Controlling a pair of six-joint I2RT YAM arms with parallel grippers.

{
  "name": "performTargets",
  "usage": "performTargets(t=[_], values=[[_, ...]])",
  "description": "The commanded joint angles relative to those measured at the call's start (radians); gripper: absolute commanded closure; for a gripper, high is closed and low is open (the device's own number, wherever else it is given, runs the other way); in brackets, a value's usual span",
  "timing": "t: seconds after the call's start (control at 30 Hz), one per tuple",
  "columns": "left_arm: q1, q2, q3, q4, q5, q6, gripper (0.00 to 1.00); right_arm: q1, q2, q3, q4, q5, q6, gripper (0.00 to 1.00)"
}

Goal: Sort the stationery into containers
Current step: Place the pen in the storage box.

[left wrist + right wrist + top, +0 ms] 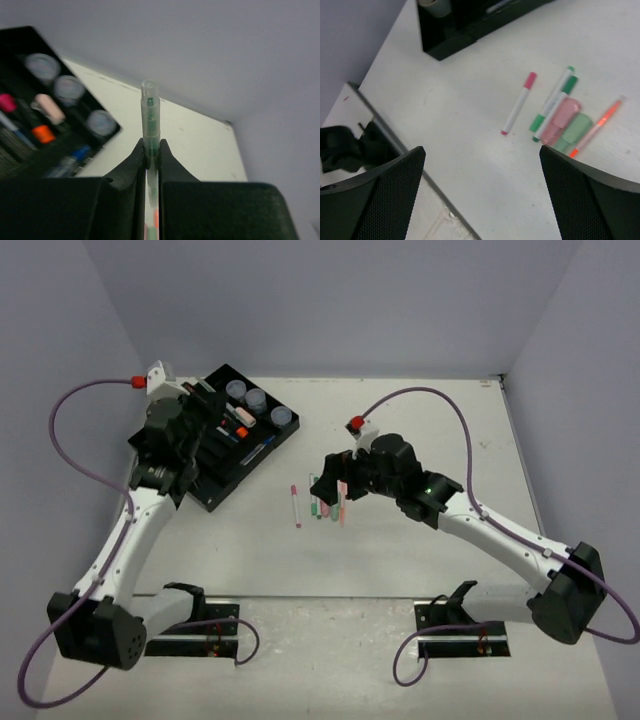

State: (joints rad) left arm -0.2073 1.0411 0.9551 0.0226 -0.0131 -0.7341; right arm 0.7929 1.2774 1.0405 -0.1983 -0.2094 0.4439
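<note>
left gripper (152, 148) clamps green pen (150, 116) | pen's markings blurred | right gripper (480, 156) spread

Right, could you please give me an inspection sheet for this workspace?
Surface: white table, no spills seen.
Job's things: black tray holds three jars and markers; a pink-capped pen and a cluster of pens and markers lie loose on the table.
Clutter: nothing seen.
Grippers: left gripper shut on a green pen; right gripper open above the loose pens.
Cables: purple cables loop from both arms.
Surroundings: plain grey walls.
</note>
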Motion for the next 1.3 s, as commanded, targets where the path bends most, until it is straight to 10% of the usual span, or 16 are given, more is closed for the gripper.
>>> performTargets(t=[0.0,0.5,1.17,1.27], values=[[0.145,0.245,0.145,-0.231,-0.314,0.048,1.00,-0.065,-0.078,-0.086,-0.034,0.238,0.104,0.01],[0.279,0.898,0.495,-0.176,-0.203,-0.108,1.00,-0.139,-0.123,-0.158,-0.042,0.177,0.130,0.01],[0.229,0.939,0.349,-0.041,-0.130,-0.208,0.99,-0.139,-0.132,-0.175,-0.027,0.136,0.118,0.01],[0.229,0.921,0.343,-0.040,-0.119,-0.206,0.82,-0.139,-0.126,-0.175,-0.022,0.128,0.119,0.01]])
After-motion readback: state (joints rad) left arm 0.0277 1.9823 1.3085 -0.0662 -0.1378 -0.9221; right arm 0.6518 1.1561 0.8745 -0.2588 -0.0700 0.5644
